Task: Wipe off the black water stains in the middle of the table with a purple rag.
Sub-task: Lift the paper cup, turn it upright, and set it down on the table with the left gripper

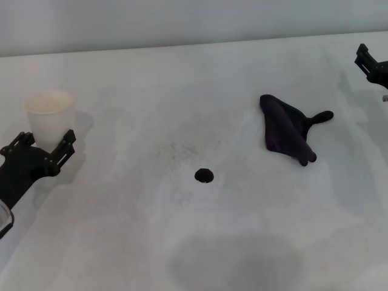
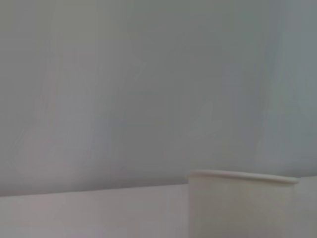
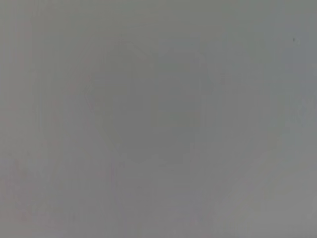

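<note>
Two grippers sit apart on the head view: the left gripper [image 1: 45, 148], spread open, flanks a paper cup [image 1: 51, 116]; the right gripper [image 1: 371, 65], grip unreadable, is nearest the purple rag [image 1: 285, 130], with the black water stains [image 1: 204, 176] beyond on the table [image 1: 121, 242], so it likely fetches. The left wrist view shows the cup's rim; the right wrist view shows nothing distinct.

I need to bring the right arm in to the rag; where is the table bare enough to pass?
The table is bare between the right gripper at the far right edge and the purple rag, and between the rag and the black water stain at centre. It is crowded only on the left, where the left gripper sits against the paper cup.
</note>
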Controlling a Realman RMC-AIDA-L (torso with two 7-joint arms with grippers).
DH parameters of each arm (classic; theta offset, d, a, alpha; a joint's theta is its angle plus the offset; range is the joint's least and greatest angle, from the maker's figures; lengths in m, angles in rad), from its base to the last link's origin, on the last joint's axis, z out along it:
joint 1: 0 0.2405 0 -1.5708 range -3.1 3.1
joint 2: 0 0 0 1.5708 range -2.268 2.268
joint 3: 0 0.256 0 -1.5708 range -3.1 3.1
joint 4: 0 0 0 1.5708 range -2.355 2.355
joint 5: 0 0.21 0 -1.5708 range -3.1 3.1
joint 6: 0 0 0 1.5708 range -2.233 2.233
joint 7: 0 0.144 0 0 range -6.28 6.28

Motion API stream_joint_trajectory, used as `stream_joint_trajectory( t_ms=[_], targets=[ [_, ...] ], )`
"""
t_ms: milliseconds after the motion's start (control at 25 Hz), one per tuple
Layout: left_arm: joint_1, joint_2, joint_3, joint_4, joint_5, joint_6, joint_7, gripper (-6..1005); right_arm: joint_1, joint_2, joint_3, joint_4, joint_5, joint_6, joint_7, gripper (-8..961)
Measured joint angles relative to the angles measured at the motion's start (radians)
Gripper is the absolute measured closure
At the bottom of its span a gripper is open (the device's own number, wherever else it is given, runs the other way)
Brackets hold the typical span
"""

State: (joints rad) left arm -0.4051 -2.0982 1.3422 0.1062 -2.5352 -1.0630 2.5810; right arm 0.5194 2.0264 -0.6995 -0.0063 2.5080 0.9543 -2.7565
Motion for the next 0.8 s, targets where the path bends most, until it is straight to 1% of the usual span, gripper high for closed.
stream_joint_trajectory(
  t_ms=[360, 800],
  targets=[
    [-0.006, -0.003, 0.0, -0.038, -0.004, 0.041, 0.0, 333, -0.005, 0.002, 0.0, 0.003, 0.0, 0.0, 0.0, 96],
    [0.002, -0.006, 0.0, -0.059, 0.001, 0.033, -0.021, 331, -0.012, 0.002, 0.0, 0.005, 0.0, 0.014, 0.0, 96]
  ],
)
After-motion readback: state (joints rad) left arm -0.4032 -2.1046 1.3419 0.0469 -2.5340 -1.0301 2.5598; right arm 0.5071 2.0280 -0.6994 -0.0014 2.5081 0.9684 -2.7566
